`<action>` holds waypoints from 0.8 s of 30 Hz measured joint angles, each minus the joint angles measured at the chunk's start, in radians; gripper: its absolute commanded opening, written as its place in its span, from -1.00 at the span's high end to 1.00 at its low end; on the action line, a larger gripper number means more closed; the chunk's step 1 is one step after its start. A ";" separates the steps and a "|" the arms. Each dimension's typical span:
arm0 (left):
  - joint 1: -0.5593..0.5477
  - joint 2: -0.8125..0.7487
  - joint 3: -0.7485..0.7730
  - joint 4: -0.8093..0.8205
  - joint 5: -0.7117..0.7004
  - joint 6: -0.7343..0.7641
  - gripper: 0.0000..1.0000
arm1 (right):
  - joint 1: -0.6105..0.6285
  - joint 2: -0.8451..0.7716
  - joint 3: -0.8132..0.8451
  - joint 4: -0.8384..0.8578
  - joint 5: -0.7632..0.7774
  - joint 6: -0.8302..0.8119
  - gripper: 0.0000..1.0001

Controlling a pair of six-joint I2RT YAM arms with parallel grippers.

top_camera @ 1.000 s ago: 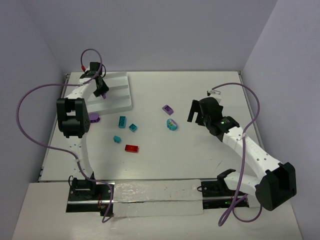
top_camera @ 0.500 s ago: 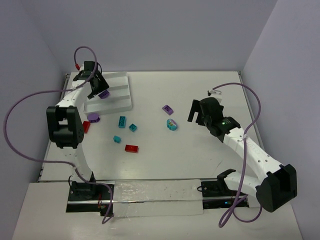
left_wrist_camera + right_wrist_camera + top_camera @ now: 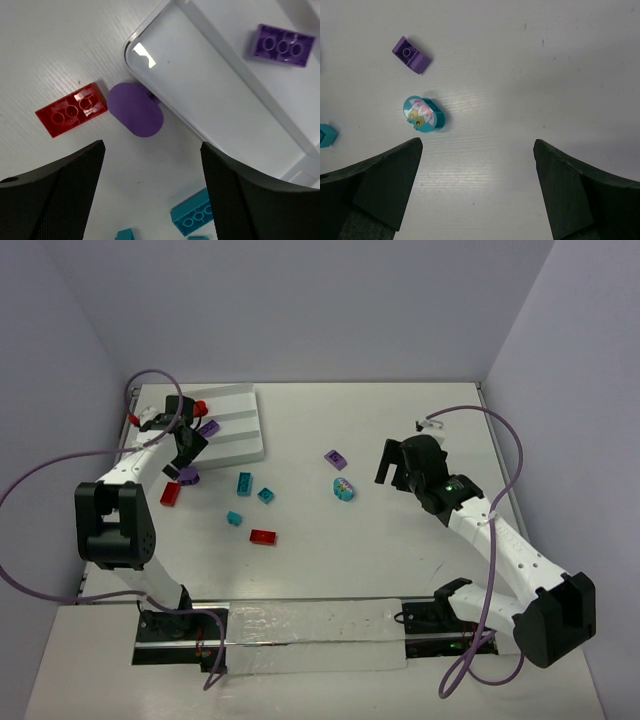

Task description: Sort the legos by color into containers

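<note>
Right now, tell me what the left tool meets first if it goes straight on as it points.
Likely the rounded purple piece at the white tray corner, or bare table just short of it; depth is unclear. The left tool is open and empty.

Plain white worktop [image 3: 380,550], boxed in by pale lavender walls [image 3: 300,310] on three sides. Along the near edge there's a long clear strip [image 3: 310,638], black clamps [image 3: 420,618] at both ends.
</note>
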 measured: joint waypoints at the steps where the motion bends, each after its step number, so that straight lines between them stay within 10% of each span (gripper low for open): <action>1: 0.000 0.007 -0.011 0.000 0.000 -0.019 -0.70 | 0.000 -0.002 0.000 0.000 0.000 0.000 -0.99; 24: 0.025 0.094 -0.077 0.058 -0.026 -0.238 -0.42 | 0.000 -0.015 0.000 0.000 0.002 -0.007 -1.00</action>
